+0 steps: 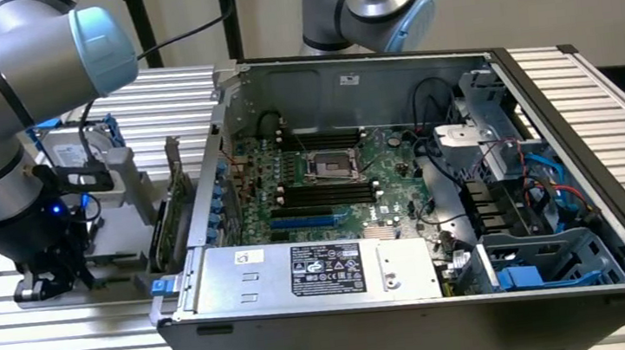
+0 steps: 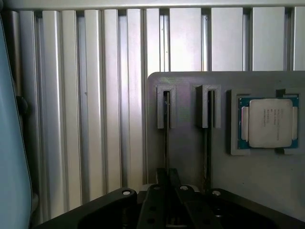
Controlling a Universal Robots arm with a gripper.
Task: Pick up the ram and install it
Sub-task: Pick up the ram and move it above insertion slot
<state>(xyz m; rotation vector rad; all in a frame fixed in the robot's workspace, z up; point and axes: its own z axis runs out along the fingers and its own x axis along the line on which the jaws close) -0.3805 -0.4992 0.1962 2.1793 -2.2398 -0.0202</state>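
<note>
**Ram pick-up, early stage: stick gripped, not yet lifted**
At the exterior view's left, the gripper (image 2: 169, 180) sat low over the grey holder (image 2: 187, 148). Its fingers were pinched narrow on the ram (image 2: 167, 114), which stood on edge in its slot (the processor chip (image 2: 270, 122) lay flat in a recess alongside). Further right, inside the open computer case (image 1: 420, 313), the memory slots (image 1: 327, 193) looked unfilled. Lifting, carrying and seating were judged outstanding.
</note>
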